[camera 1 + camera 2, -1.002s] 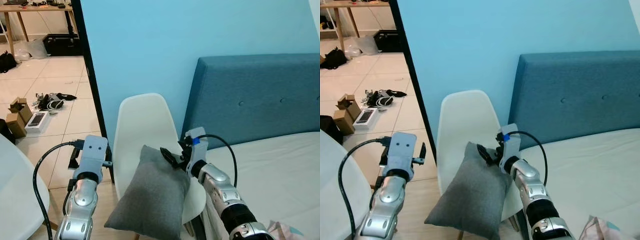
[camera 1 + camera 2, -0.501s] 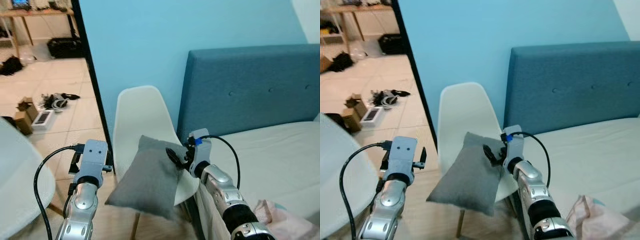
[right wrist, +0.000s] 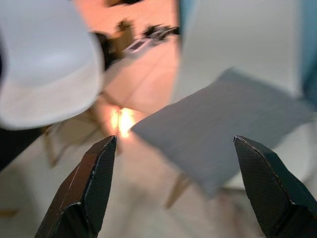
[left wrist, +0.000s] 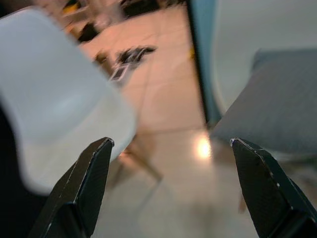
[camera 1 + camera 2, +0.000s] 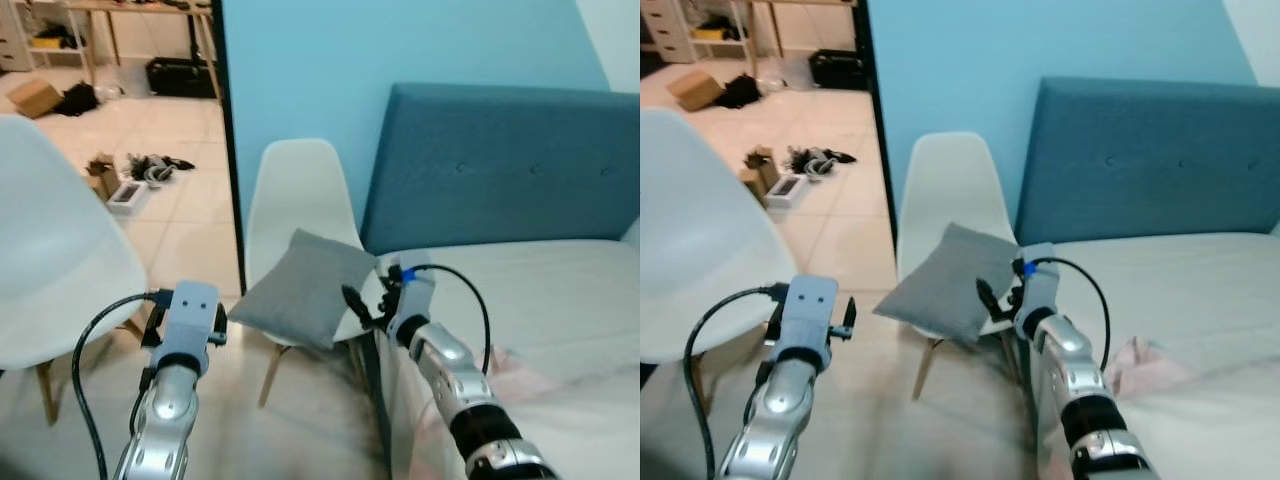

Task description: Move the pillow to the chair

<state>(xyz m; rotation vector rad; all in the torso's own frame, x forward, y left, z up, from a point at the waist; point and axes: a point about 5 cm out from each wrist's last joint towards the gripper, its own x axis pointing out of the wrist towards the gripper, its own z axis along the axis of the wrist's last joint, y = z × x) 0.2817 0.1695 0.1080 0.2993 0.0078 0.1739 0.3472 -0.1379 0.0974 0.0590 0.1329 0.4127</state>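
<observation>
A grey pillow (image 5: pixel 305 288) lies on the seat of a white chair (image 5: pixel 300 190), tilted up against its back, with one corner hanging over the front edge. My right gripper (image 5: pixel 362 308) hovers just beside the pillow's bed-side edge, open and holding nothing. In the right wrist view the pillow (image 3: pixel 223 124) sits ahead of the spread fingers (image 3: pixel 96 183), apart from them. My left gripper (image 5: pixel 186 322) is raised over the floor in front of the chair, open and empty; its wrist view catches the pillow (image 4: pixel 282 109) to one side.
A second white chair (image 5: pixel 60 260) stands close on my left. The bed (image 5: pixel 560 290) with a blue headboard (image 5: pixel 500 170) is on the right, a pink cloth (image 5: pixel 520 365) on it. A dark door frame (image 5: pixel 232 150) and floor clutter (image 5: pixel 140 172) lie beyond.
The whole view has pulled back and shifted, so the camera moved. My right gripper, earlier at the pillow's top corner, now stands off it. The pillow rests on the chair.
</observation>
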